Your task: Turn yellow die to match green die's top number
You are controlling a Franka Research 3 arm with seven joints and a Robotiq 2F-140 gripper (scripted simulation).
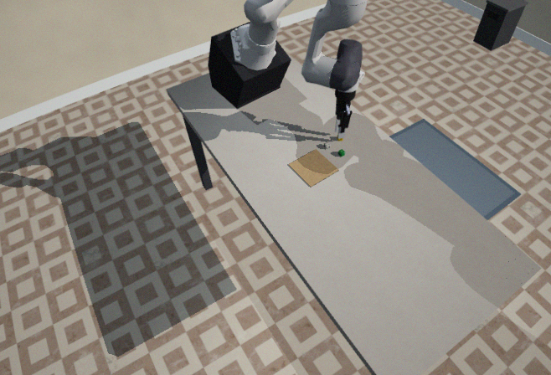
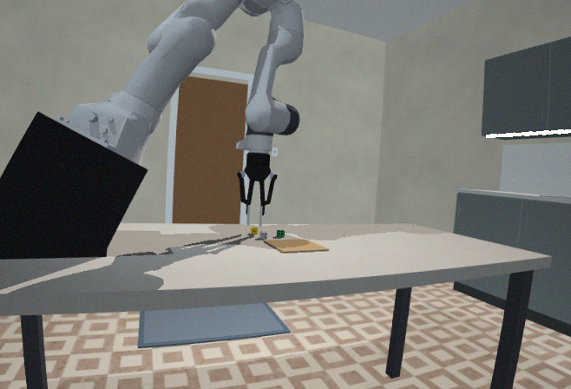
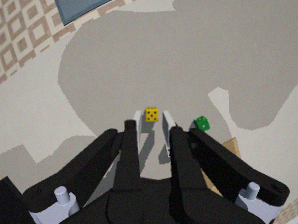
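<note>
1. Grey surface [image 1: 373, 247] carries tan mat [image 1: 313, 166]; yellow die [image 3: 152, 115], white die [image 2: 263, 234] and green die [image 1: 341, 152] all lie off it.
2. Pincer [image 2: 255, 212] hangs above yellow die, fingers part-way closed, gripping nothing.
3. Advice: centre fingers squarely on opposite faces, avoid nudging white die just beside.
4. Pip counts too small to read.

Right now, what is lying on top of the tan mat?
No die shows on the mat. The yellow die, green die and white die sit on the table beside it.
</note>
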